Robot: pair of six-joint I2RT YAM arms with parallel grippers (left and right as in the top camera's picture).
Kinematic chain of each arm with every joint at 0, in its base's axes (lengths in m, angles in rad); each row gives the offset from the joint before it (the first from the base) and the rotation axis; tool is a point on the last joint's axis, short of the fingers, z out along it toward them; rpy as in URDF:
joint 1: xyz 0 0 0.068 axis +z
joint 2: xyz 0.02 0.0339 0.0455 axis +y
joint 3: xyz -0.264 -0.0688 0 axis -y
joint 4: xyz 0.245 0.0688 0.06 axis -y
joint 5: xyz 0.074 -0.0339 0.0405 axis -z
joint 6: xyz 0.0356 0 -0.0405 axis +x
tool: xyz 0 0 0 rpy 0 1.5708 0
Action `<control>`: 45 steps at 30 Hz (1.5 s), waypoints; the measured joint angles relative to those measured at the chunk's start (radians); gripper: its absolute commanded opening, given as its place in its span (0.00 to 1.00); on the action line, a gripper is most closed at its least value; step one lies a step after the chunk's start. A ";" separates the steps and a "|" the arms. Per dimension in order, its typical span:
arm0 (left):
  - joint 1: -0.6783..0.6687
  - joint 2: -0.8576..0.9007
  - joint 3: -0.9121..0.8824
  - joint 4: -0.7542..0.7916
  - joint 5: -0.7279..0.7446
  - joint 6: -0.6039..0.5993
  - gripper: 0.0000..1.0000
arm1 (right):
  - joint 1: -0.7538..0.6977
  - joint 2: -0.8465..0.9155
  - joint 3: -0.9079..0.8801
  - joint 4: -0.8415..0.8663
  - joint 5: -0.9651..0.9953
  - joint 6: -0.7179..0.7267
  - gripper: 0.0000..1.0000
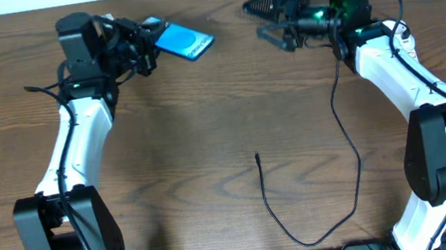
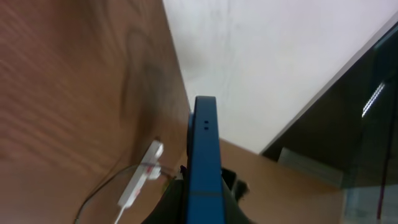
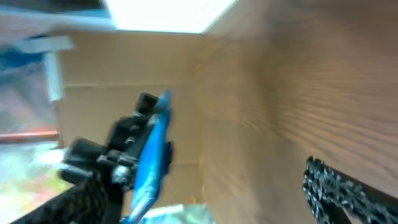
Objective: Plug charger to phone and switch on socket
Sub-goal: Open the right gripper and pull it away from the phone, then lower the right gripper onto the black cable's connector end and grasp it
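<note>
From overhead, the phone (image 1: 184, 41) shows its blue screen near the far edge of the desk (image 1: 205, 119), just left of centre. It is angled, with its left end gripped by the left jaws. The charger (image 1: 358, 163) lies as a long black loop on the near middle of the desk. Its connector tip (image 1: 258, 156) rests free on the wood, well apart from the phone, and the other end runs up toward the right arm. I cannot pick out the socket from above.

The left wrist view adds what the overhead lacks. It sees the phone edge-on, with a thin blue side rising from between the dark jaws. The socket (image 2: 140, 179), a small white strip with a red mark, lies on the desk beyond it to the left, with thin cords beside it. Whether a plug sits in it is too blurred to tell.

The right wrist view is blurred. It looks across the desk at the phone standing on edge in the left jaws, and one textured fingertip (image 3: 339, 186) of its own shows at the lower right.

The left jaws are clamped tight on the phone's end. The right jaws are spread wide at the far right of the desk, pointing toward the phone, with nothing in them and touching nothing.
</note>
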 measured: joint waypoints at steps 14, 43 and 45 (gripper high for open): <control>0.043 0.000 0.000 -0.032 0.097 0.131 0.07 | 0.019 0.000 0.000 -0.277 0.179 -0.222 0.99; 0.082 0.000 0.000 -0.035 0.125 0.157 0.07 | 0.414 0.006 0.001 -1.022 0.681 -0.573 0.88; 0.082 0.000 0.000 -0.035 0.126 0.157 0.07 | 0.443 0.011 0.001 -1.054 0.708 -0.574 0.88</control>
